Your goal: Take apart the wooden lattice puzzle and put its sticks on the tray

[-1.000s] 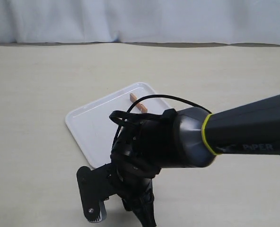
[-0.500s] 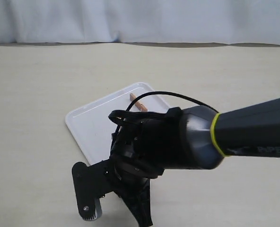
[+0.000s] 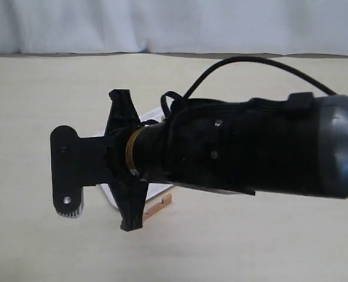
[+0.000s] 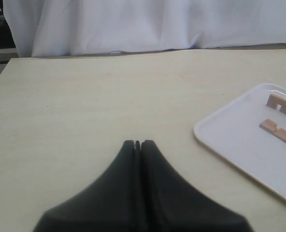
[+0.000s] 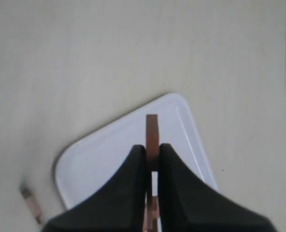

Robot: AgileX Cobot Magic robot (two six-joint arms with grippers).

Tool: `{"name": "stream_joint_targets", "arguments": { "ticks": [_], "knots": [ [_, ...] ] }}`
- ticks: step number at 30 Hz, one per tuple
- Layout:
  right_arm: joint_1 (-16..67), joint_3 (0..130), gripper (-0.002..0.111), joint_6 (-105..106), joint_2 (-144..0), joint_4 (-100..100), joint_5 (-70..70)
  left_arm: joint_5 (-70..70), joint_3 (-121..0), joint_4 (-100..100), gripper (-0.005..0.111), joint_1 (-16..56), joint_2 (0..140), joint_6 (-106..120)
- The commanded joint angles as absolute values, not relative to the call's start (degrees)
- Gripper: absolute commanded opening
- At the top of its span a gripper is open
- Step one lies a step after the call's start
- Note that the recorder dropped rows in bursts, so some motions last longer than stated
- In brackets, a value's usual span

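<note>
The lattice puzzle is no longer assembled; I see only separate reddish-brown sticks. My right gripper (image 5: 152, 147) is shut on one stick (image 5: 152, 129), held above the white tray (image 5: 104, 150). Two sticks (image 4: 281, 102) (image 4: 278, 131) lie on the tray (image 4: 239, 140) in the left wrist view. Another stick (image 3: 159, 207) lies on the table beside the tray's near corner, also seen as the loose stick (image 5: 31, 204). My left gripper (image 4: 138, 143) is shut with nothing in it, above bare table well apart from the tray.
The right arm (image 3: 238, 153) fills the middle of the exterior view and hides nearly all of the tray (image 3: 156, 191) and its own fingers. A white curtain (image 4: 148, 24) hangs behind the table's far edge.
The right arm has risen and swung up toward the camera, now covering the tray and the stick seen on it before. A stick on the table by the tray has come into view.
</note>
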State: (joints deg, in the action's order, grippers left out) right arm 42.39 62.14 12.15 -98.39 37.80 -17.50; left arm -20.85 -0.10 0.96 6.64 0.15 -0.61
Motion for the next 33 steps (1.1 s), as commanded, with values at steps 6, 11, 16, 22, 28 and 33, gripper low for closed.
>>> {"name": "stream_joint_targets", "arguments": {
  "ticks": [6,11,16,22,28,33],
  "knots": [
    [37.0,68.5,0.005,-31.4,-113.5,70.8,-24.2,-20.2,0.0,1.0,0.000,6.7,0.0,-0.3],
    [36.8,72.2,0.005,-55.5,-119.8,85.5,-33.7,-20.2,0.0,1.0,0.000,6.7,0.0,-0.3],
    [36.8,74.4,0.005,-64.2,-122.4,85.4,-38.1,-20.2,0.0,1.0,0.000,6.7,0.0,-0.3],
    [36.8,74.6,0.034,-63.7,-122.4,80.7,-37.8,-20.2,0.0,1.0,0.000,6.7,0.0,-0.3],
    [37.7,74.6,0.067,-55.5,-121.0,73.1,-37.9,-20.2,0.0,1.0,0.000,6.7,0.0,-0.3],
    [38.7,74.6,0.065,-38.9,-115.0,59.8,-35.7,-20.2,0.0,1.0,0.000,6.7,0.0,-0.3]
  ]
}}
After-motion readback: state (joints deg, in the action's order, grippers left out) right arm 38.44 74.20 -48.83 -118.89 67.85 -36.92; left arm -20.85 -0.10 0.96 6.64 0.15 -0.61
